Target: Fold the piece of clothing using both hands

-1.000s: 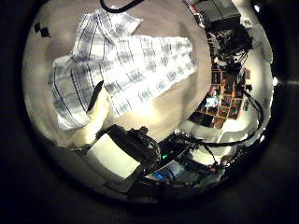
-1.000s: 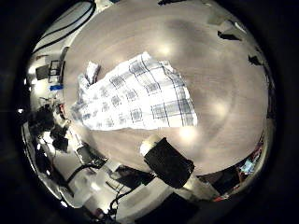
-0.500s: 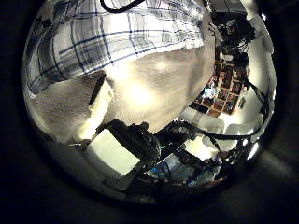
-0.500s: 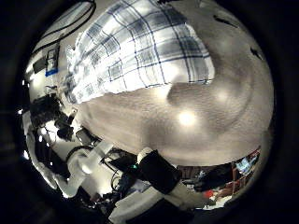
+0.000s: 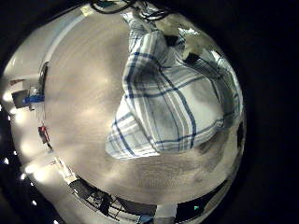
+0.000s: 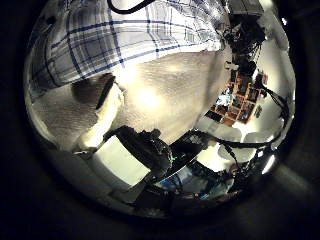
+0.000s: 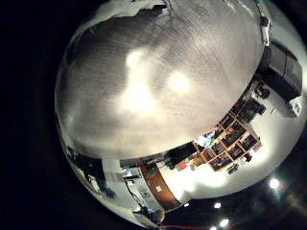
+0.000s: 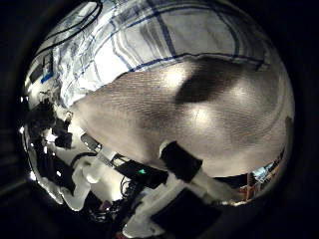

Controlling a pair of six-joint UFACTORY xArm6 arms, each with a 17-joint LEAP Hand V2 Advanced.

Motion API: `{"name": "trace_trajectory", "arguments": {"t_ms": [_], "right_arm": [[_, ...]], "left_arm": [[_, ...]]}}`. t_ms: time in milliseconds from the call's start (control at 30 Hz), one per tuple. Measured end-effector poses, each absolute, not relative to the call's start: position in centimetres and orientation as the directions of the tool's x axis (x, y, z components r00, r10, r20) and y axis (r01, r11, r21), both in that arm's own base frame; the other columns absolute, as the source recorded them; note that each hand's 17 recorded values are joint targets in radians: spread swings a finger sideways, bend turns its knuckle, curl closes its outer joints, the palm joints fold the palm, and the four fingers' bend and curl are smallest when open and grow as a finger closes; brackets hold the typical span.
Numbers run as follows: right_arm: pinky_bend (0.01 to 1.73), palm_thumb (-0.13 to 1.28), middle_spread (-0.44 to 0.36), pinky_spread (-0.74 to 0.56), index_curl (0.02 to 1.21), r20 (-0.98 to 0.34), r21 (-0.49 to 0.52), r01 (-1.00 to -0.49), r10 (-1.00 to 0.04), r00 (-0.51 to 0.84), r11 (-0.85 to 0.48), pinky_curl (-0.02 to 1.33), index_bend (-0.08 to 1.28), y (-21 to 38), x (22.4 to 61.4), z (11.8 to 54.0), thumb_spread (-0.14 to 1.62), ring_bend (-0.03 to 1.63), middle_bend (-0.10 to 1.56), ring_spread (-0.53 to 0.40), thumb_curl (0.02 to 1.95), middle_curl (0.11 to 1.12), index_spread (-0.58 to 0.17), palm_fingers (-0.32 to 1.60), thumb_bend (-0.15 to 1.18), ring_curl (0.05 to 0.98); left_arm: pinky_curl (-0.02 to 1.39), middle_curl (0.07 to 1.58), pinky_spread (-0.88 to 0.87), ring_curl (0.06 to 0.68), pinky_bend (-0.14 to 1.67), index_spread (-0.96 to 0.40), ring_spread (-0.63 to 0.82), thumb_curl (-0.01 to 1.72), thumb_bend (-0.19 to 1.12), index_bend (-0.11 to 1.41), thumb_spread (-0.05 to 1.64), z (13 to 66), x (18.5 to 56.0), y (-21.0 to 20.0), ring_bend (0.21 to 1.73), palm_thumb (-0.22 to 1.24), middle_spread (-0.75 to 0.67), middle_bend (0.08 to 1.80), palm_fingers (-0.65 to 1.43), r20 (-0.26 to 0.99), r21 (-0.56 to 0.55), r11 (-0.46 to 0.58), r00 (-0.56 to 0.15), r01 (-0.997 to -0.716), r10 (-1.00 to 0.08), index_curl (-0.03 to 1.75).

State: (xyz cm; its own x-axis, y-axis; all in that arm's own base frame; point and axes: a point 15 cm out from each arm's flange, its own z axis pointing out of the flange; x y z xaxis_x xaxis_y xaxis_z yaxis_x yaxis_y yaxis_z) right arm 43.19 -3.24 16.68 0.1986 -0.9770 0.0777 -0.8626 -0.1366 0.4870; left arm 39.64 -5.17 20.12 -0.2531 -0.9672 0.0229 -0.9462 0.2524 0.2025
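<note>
Plaid cloth fills the palm views: a white shirt (image 5: pixel 173 98) with blue and dark checks lies spread on the pale wood-grain table (image 5: pixel 79 112), close under both palms. From the left little finger side its rounded folded edge shows, with a hand (image 5: pixel 182 42) resting on the cloth at its far end; which hand that is I cannot tell. In the left thumb side view the shirt (image 6: pixel 120 40) covers the table ahead, and the left hand (image 6: pixel 105 110) reaches out with a pale, fairly straight finger toward the hem, seemingly uncurled. The right thumb side view shows the shirt (image 8: pixel 159 45) near, the right hand (image 8: pixel 184 164) only as a pale thumb with a black pad; its fingers cannot be judged. The right little finger side sees bare table (image 7: pixel 153 77).
</note>
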Motion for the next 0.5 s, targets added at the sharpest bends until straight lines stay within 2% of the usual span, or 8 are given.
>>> {"name": "trace_trajectory", "arguments": {"t_ms": [33, 67, 100, 133, 200, 267, 300, 500], "right_arm": [[0.67, 0.57, -0.108, 0.15, 0.33, 0.079, 0.487, -0.862, -0.976, 0.205, -0.142, 0.25, 0.18, -3.0, 43.3, 16.7, 1.09, 0.77, 0.37, -0.137, 0.36, 0.40, -0.328, 0.38, -0.01, 0.303], [0.78, 0.60, -0.136, 0.02, 0.32, 0.079, 0.487, -0.861, -0.975, 0.209, -0.145, 0.27, 0.16, -2.8, 43.3, 16.7, 1.09, 0.84, 0.40, -0.186, 0.37, 0.41, -0.335, 0.60, 0.00, 0.317], [0.82, 0.62, -0.157, -0.06, 0.32, 0.080, 0.488, -0.860, -0.973, 0.214, -0.149, 0.27, 0.17, -2.7, 43.4, 16.7, 1.08, 0.85, 0.41, -0.212, 0.38, 0.42, -0.340, 0.63, 0.00, 0.318], [0.91, 0.66, -0.189, -0.18, 0.33, 0.083, 0.488, -0.860, -0.972, 0.218, -0.152, 0.29, 0.18, -2.7, 43.4, 16.7, 1.08, 0.94, 0.48, -0.240, 0.39, 0.45, -0.368, 0.91, 0.00, 0.347], [0.95, 0.70, -0.226, -0.31, 0.37, 0.098, 0.486, -0.859, -0.967, 0.235, -0.159, 0.31, 0.25, -2.7, 43.6, 16.9, 1.07, 0.98, 0.56, -0.265, 0.40, 0.49, -0.405, 1.12, 0.00, 0.374], [0.99, 0.73, -0.239, -0.35, 0.42, 0.108, 0.482, -0.862, -0.965, 0.237, -0.158, 0.34, 0.33, -2.8, 43.7, 17.1, 1.07, 1.01, 0.64, -0.266, 0.41, 0.53, -0.427, 1.19, 0.00, 0.409], [1.04, 0.76, -0.242, -0.35, 0.48, 0.111, 0.477, -0.865, -0.965, 0.237, -0.157, 0.38, 0.45, -2.9, 43.7, 17.4, 1.07, 1.04, 0.73, -0.262, 0.42, 0.58, -0.436, 1.30, 0.00, 0.439], [1.21, 0.91, -0.237, -0.31, 0.66, 0.124, 0.463, -0.873, -0.964, 0.235, -0.153, 0.47, 0.78, -3.3, 43.8, 18.3, 1.08, 1.18, 0.98, -0.253, 0.47, 0.71, -0.429, 1.27, 0.03, 0.524]], "left_arm": [[0.49, 0.43, 0.26, 0.255, 0.25, -0.02, 0.21, 0.36, -0.02, 0.18, 1.19, 20.1, 39.7, -5.1, 0.66, 0.59, 0.13, 0.19, 0.22, 0.023, 0.203, 0.252, -0.252, -0.946, -0.967, 0.49], [0.49, 0.43, 0.26, 0.254, 0.25, -0.02, 0.21, 0.36, -0.02, 0.18, 1.19, 20.2, 39.7, -5.1, 0.66, 0.59, 0.13, 0.19, 0.22, 0.022, 0.202, 0.252, -0.252, -0.947, -0.967, 0.49], [0.48, 0.42, 0.26, 0.253, 0.25, -0.02, 0.21, 0.36, -0.02, 0.18, 1.19, 20.3, 39.7, -5.1, 0.65, 0.59, 0.12, 0.19, 0.22, 0.021, 0.202, 0.251, -0.252, -0.947, -0.967, 0.48], [0.48, 0.42, 0.26, 0.252, 0.25, -0.02, 0.21, 0.36, -0.02, 0.18, 1.19, 20.3, 39.7, -5.1, 0.65, 0.59, 0.12, 0.19, 0.22, 0.021, 0.203, 0.251, -0.252, -0.946, -0.967, 0.48], [0.48, 0.41, 0.26, 0.250, 0.25, -0.02, 0.21, 0.36, -0.02, 0.19, 1.19, 20.4, 39.6, -5.0, 0.65, 0.59, 0.12, 0.19, 0.22, 0.022, 0.207, 0.252, -0.253, -0.945, -0.967, 0.48], [0.47, 0.41, 0.26, 0.249, 0.25, -0.02, 0.21, 0.36, -0.02, 0.18, 1.19, 20.4, 39.4, -5.0, 0.65, 0.59, 0.12, 0.19, 0.23, 0.023, 0.208, 0.252, -0.253, -0.945, -0.967, 0.47], [0.47, 0.41, 0.26, 0.248, 0.25, -0.02, 0.21, 0.36, -0.02, 0.18, 1.19, 20.5, 39.4, -5.0, 0.65, 0.59, 0.12, 0.19, 0.23, 0.023, 0.209, 0.252, -0.253, -0.945, -0.967, 0.47], [0.46, 0.40, 0.26, 0.244, 0.25, -0.02, 0.20, 0.36, -0.02, 0.18, 1.19, 20.9, 39.3, -5.0, 0.64, 0.59, 0.11, 0.19, 0.23, 0.023, 0.208, 0.255, -0.256, -0.944, -0.967, 0.46]]}}
